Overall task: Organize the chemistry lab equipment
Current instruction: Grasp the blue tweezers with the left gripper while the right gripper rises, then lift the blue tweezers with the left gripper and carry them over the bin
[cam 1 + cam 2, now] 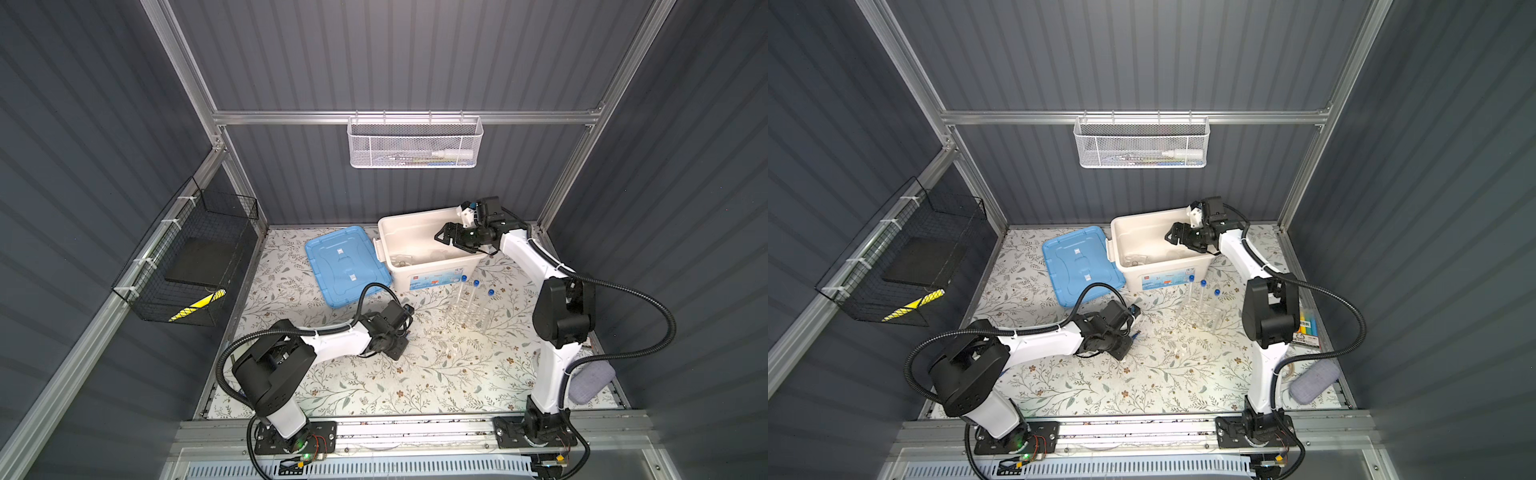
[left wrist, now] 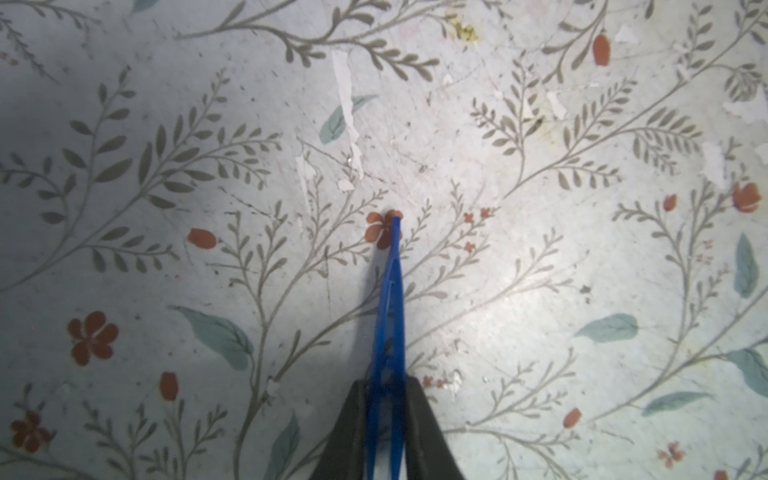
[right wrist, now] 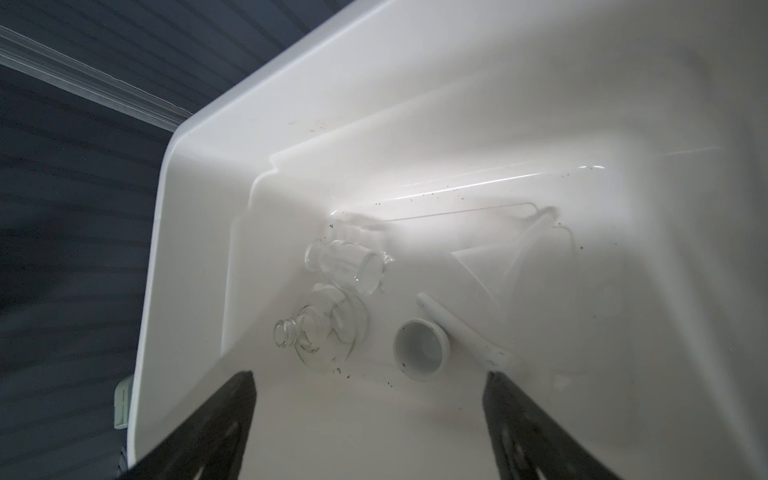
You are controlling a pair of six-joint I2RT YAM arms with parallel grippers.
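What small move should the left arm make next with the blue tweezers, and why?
Probably lift and carry them toward the white bin. The left gripper is shut on the blue tweezers, their tip low at the floral mat, while the small white bowl, white pestle and glass vessels already lie in the bin.

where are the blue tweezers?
In the left wrist view the blue tweezers are pinched in the left gripper, over the floral mat; in a top view that gripper sits left of centre, near the blue lid.
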